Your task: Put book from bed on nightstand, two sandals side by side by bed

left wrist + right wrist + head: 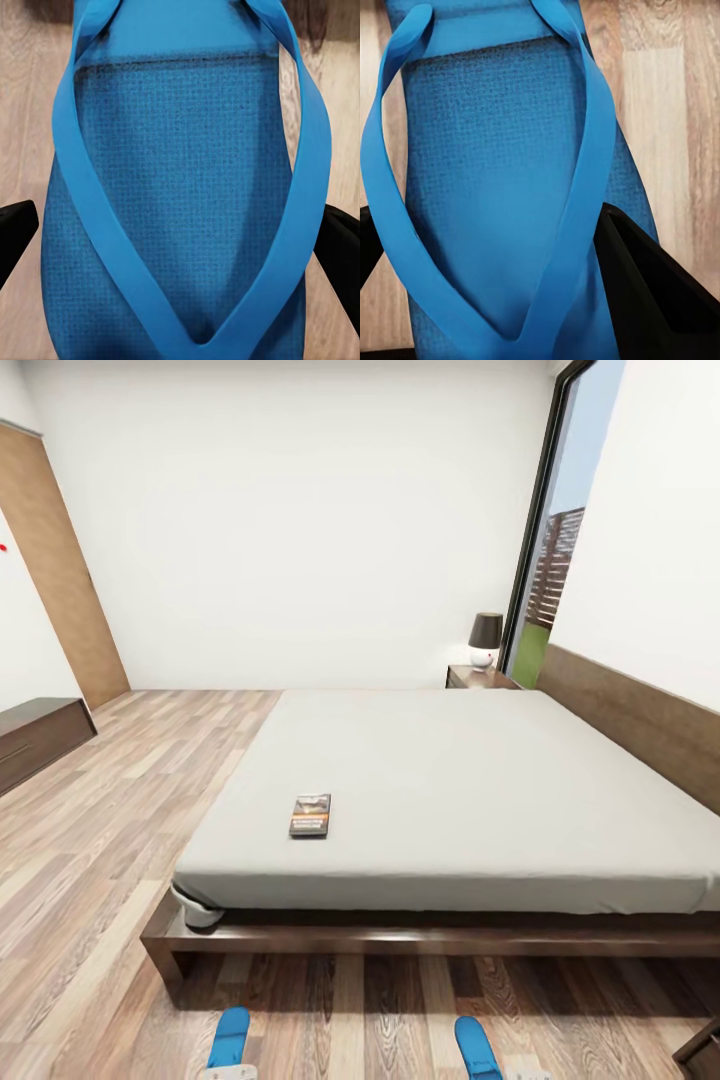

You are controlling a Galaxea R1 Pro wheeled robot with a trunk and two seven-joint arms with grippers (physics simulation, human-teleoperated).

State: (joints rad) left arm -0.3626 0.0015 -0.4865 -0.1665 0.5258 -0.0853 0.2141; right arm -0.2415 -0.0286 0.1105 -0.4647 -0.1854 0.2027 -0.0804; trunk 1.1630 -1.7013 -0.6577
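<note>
The book (310,814) lies flat on the pale mattress of the bed (470,790), near its front left corner. A nightstand (480,678) stands at the far side by the headboard. Two blue sandals poke into the bottom of the head view, one on the left (229,1040) and one on the right (477,1047), over the wood floor in front of the bed frame. My left gripper (180,232) is shut on the left sandal (180,165), a black finger (15,240) on each side. The right gripper (487,232) is shut on the right sandal (502,150).
A lamp (486,638) stands on the far nightstand beside the tall window (560,530). A long low dark bench (35,735) and a wooden door (60,580) are at the left. A dark wooden corner (705,1052) shows at the bottom right.
</note>
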